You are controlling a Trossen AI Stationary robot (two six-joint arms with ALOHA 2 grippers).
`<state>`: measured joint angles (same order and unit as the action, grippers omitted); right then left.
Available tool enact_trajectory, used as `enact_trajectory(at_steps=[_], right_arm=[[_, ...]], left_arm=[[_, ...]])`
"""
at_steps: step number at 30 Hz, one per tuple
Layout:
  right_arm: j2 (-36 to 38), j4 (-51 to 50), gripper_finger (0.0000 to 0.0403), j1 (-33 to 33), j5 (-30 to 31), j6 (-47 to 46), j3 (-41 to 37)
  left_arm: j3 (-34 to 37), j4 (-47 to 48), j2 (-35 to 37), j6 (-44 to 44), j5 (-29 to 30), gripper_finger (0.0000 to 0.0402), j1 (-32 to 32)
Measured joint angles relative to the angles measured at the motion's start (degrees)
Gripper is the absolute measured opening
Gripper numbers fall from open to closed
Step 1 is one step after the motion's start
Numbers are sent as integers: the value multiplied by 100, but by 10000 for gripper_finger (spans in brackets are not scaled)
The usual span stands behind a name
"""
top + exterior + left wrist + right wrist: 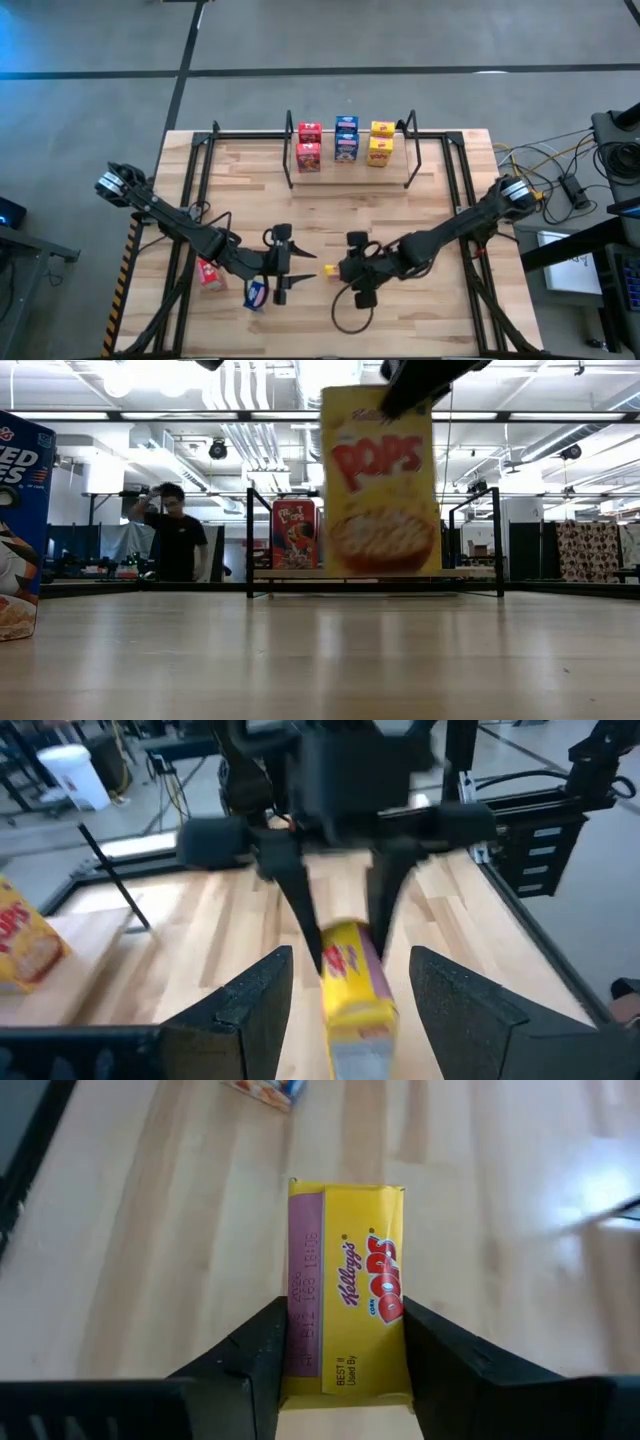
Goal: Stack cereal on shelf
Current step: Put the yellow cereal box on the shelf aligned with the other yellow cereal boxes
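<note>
At the near edge of the wooden table [330, 200], a blue cereal box [256, 294] sits just beside the left arm, with a red cereal box [209, 273] next to it, nearer the table's left rail. The left gripper [291, 268] hangs over the front middle of the table, its 2 dark fingers [250, 1005] spread wide and holding nothing, pointed toward the other arm. Facing it, close by, the right gripper [338, 269] is clamped on a yellow Corn Pops box [345, 1290], its fingers [255, 1355] pressed flat against both wide faces of the carton; the low view shows the box [381, 480] upright and raised off the tabletop, gripped from above. From the left wrist camera the same box [355, 985] shows between the right arm's fingers, in line with the gap of the left gripper. Farther back, the shelf [350, 175] stands at the table's far centre, its black frame carrying 6 boxes in 3 pairs: 2 red [309, 146] on the left, 2 blue [346, 139] in the middle, 2 yellow [380, 143] on the right. Beyond the table, in the room, a person [176, 532] in dark clothing stands with 1 hand raised to the head
</note>
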<state>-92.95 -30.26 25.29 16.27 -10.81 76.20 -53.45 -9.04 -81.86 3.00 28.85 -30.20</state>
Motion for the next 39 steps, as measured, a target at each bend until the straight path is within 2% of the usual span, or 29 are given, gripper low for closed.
enact_trajectory(at_steps=[6,11,20,23,27,35,39], right_arm=[[881,-580,159,-341,27,483,-189],[1711,-782,155,-949,30,932,-563],[3225,-433,158,-2748,-2,1709,-1970],[3548,38,156,-3372,-359,1913,-2479],[3713,492,155,-4038,-909,2107,-2879],[3392,563,157,-4690,-1118,2589,-2966],[3157,560,154,-4831,-1243,2743,-2955]], left_arm=[[-3,-23,123,-465,237,186,16],[-4,9,178,-784,478,186,41],[-4,26,209,-1478,741,186,154],[-4,28,223,-1875,975,186,275],[-4,49,259,-2300,1107,186,559],[-4,335,295,-2452,1113,186,1331],[-4,474,295,-2286,1112,186,1421]])
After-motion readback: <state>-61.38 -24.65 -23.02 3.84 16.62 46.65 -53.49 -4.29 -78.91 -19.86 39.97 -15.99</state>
